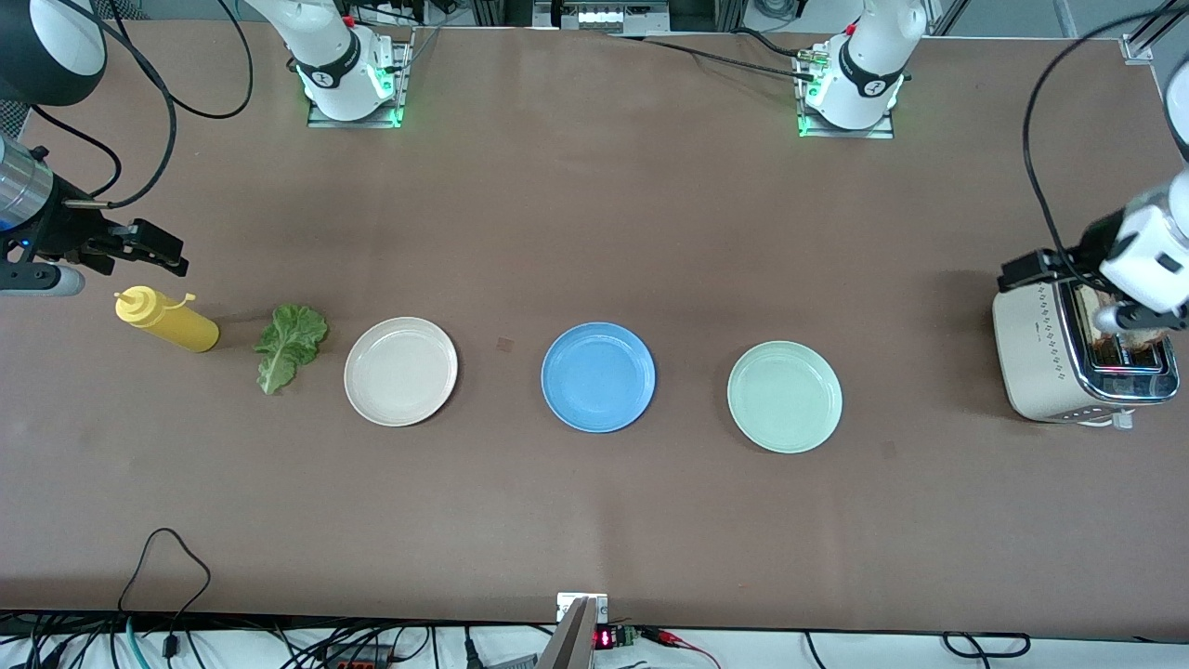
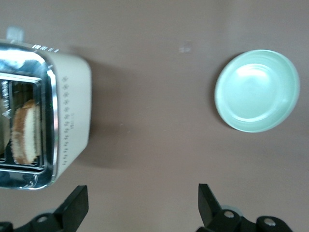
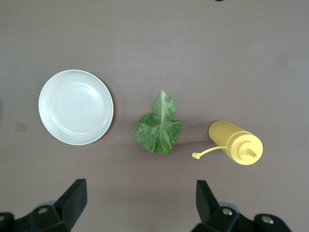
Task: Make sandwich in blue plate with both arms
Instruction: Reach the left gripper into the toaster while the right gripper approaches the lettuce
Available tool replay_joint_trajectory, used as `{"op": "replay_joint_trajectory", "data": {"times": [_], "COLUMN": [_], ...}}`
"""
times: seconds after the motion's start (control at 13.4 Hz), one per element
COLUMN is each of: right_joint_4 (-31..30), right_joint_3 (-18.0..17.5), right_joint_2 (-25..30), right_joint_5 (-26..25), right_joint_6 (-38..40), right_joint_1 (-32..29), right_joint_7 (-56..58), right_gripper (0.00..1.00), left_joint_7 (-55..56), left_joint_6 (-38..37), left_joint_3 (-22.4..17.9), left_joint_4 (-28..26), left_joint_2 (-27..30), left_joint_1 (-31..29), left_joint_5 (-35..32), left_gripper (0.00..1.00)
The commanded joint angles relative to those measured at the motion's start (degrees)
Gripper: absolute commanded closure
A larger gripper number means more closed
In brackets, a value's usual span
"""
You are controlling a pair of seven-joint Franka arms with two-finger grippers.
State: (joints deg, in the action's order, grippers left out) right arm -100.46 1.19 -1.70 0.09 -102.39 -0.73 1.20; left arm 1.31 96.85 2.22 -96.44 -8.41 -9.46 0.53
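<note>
The round, plain mid-blue plate [image 1: 598, 376] is lying bare at the centre of the front frame, between a cream-white plate [image 1: 400, 371] and a pale mint-green plate [image 1: 785, 396], both holding nothing. I am hovering my left gripper [image 2: 140, 208], fingers spread wide, over the boxy cream toaster [image 1: 1077, 358] at mid-right, where two light brown bread slices are standing on edge in their slots. My right gripper [image 3: 140, 205], likewise spread, is hanging at mid-left above the ruffled green lettuce leaf [image 1: 290, 346] and yellow squeeze bottle [image 1: 167, 320].

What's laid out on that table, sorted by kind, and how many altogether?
Plates: 3, cream-white plate, blue plate, mint-green plate
Lettuce leaf: 1
Yellow squeeze bottle: 1
Toaster: 1
Bread slices in toaster, visible: 2
Total: 8
</note>
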Motion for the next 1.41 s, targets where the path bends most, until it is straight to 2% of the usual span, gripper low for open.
{"op": "replay_joint_trajectory", "data": {"times": [0.0, 0.22, 0.45, 0.6, 0.97, 1.34], "right_joint_4": [-1.14, -1.14, -1.14, -1.14, -1.14, -1.14], "right_joint_3": [-0.22, -0.22, -0.22, -0.22, -0.22, -0.22], "right_joint_2": [0.91, 0.82, 0.73, 0.73, 0.38, 0.29], "right_joint_5": [0.79, 0.79, 0.87, 0.79, 0.87, 0.79], "right_joint_6": [-0.62, -0.54, -0.53, -0.53, -0.27, -0.27], "right_joint_1": [-1.11, -1.20, -1.29, -1.29, -1.99, -2.08], "right_joint_7": [0.03, 0.03, -0.06, 0.03, 0.12, -0.06], "right_gripper": [0.00, 0.00, 0.00, 0.00, 0.00, 0.00], "left_joint_7": [-6.02, -16.93, -17.57, -17.83, -17.92, -17.92], "left_joint_6": [-0.61, -0.53, -0.61, -0.53, -0.61, -0.53], "left_joint_3": [0.06, 0.15, 0.06, 0.06, 0.06, 0.06], "left_joint_4": [5.63, 9.94, 9.34, 9.08, 7.76, 7.58], "left_joint_2": [-6.25, -12.49, -13.65, -14.44, -16.02, -16.99], "left_joint_1": [-5.20, -11.35, -11.98, -11.98, -13.56, -14.35], "left_joint_5": [0.97, 1.58, 0.53, -3.24, -3.69, -3.69], "left_gripper": [0.00, 0.00, 0.00, 0.00, 0.01, 0.18]}}
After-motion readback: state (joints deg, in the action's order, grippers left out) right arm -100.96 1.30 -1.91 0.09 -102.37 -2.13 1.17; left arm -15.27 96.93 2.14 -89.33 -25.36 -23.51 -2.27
